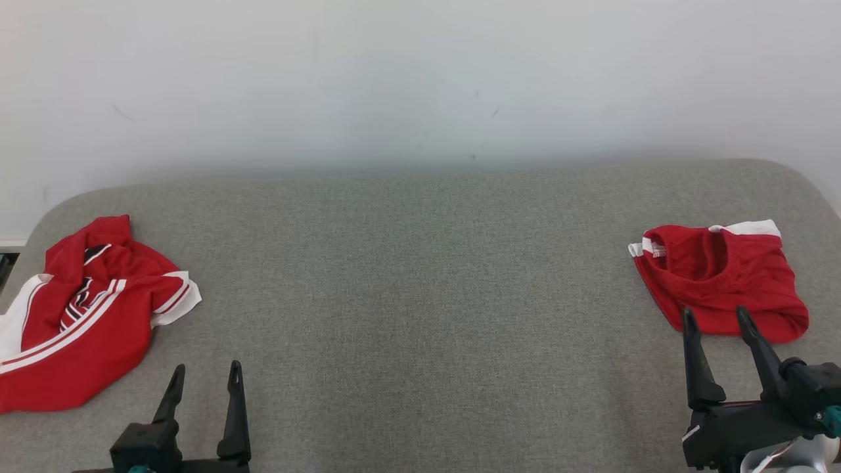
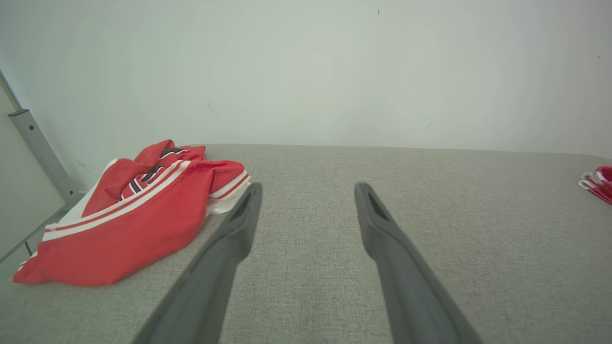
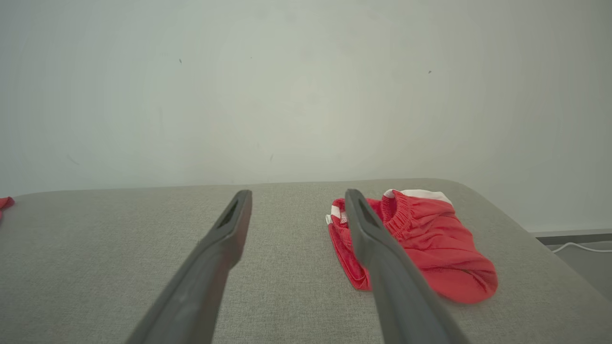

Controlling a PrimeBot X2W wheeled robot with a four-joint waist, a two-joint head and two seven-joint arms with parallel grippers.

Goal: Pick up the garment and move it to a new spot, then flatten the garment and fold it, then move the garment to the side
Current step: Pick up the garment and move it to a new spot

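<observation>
A crumpled red garment point(image 1: 85, 315) with white and dark stripes lies at the left end of the grey padded table point(image 1: 420, 276); the left wrist view has this garment point(image 2: 134, 220) to the left of the fingers. My left gripper point(image 1: 205, 373) stands open near the front edge, just right of that garment, nothing between its fingers. A folded red garment point(image 1: 723, 279) with white trim and an elastic waistband rests at the right end. My right gripper point(image 1: 716, 318) is open just in front of it, fingers empty. In the right wrist view the folded garment point(image 3: 430, 243) sits behind the right finger point(image 3: 377, 243).
A pale wall point(image 1: 420, 79) rises directly behind the table. A grey metal post point(image 2: 40, 148) stands off the table's left end. A white cable point(image 3: 581, 247) lies on the floor past the right end. The rounded table corners fall away at both far ends.
</observation>
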